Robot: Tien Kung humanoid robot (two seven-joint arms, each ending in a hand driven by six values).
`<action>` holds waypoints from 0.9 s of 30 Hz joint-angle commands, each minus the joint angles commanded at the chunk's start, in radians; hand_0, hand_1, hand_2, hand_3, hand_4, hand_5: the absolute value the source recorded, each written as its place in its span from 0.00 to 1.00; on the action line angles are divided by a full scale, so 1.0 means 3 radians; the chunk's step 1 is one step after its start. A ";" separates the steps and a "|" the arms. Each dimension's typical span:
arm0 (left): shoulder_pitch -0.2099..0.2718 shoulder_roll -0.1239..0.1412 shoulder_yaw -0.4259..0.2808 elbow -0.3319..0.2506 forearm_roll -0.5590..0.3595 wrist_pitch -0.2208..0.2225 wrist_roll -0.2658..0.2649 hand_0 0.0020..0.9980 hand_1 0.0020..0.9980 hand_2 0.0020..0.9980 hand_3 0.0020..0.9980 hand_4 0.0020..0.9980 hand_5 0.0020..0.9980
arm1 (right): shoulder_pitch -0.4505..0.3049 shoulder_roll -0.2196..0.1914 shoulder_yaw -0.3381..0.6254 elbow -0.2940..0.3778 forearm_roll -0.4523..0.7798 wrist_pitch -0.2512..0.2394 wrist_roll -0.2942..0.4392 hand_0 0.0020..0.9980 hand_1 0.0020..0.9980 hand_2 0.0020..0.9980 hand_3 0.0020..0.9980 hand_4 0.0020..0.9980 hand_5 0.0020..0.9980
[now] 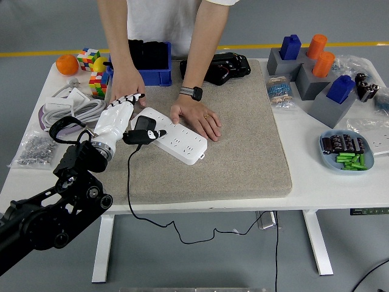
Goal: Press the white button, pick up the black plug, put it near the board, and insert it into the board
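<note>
Bright, even light falls from overhead, with no hard glare. Soft, short shadows sit under the power strip (171, 136) and the person's hand (197, 117) on the grey mat (243, 152). The white table (316, 182) is slightly washed out toward 3 o'clock. Focus is sharp throughout; the robot arm (55, 210) at 8 o'clock shows slight softness. Edges bend little.
</note>
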 joint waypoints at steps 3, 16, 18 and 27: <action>0.0048 0.0050 0.0035 0.0001 -0.0024 -0.0011 0.0001 0.96 0.90 0.81 0.75 0.91 0.33 | 0.0002 -0.0002 -0.0004 0.0002 0.0002 -0.0004 0.0008 0.82 0.65 0.65 0.62 0.76 0.49; -0.0036 0.0057 0.0199 0.0101 -0.0114 -0.0013 -0.0033 0.95 0.86 0.73 0.73 0.94 0.38 | 0.0024 -0.0015 -0.0060 0.0009 0.0019 -0.0011 0.0023 0.82 0.65 0.65 0.62 0.75 0.49; -0.0054 0.0052 0.0217 0.0116 -0.0122 -0.0010 -0.0040 0.95 0.86 0.73 0.73 0.94 0.38 | 0.0024 -0.0015 -0.0065 0.0009 0.0020 -0.0011 0.0024 0.82 0.65 0.65 0.62 0.75 0.49; -0.0145 0.0013 0.0295 0.0207 -0.0172 0.0004 -0.0088 0.95 0.85 0.72 0.72 0.92 0.37 | 0.0022 -0.0019 -0.0084 0.0005 0.0024 -0.0011 0.0022 0.82 0.65 0.65 0.62 0.75 0.49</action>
